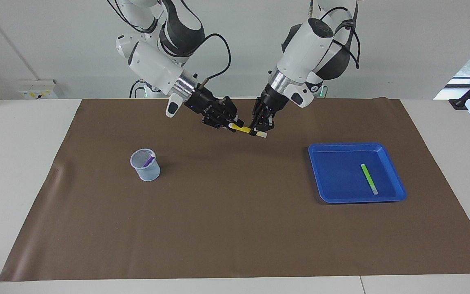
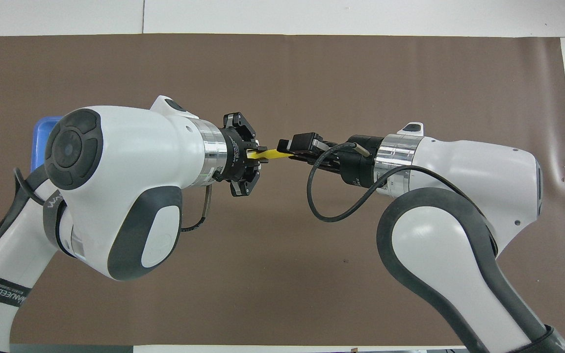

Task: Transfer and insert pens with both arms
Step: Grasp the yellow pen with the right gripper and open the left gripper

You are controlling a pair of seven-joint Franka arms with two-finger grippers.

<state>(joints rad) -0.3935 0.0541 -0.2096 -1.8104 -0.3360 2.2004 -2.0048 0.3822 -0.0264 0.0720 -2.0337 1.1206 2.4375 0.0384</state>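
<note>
Note that at upper centre of the frame the left claw (image 1: 259, 130) is clenched on the yellow pen (image 1: 244, 129) in mid-air while the right claw (image 1: 233, 121) meets its other end, grip unclear; release early and it drops onto the surface (image 1: 235, 228)

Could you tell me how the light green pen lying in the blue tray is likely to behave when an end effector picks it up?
The light green pen looks slim and straight, so it is probably stiff and light. Its narrow rounded body lies flat on the smooth floor of the blue tray, so a nudge may well roll or slide it. It lies clear of the tray's walls, which should leave room for fingers on either side.
</note>
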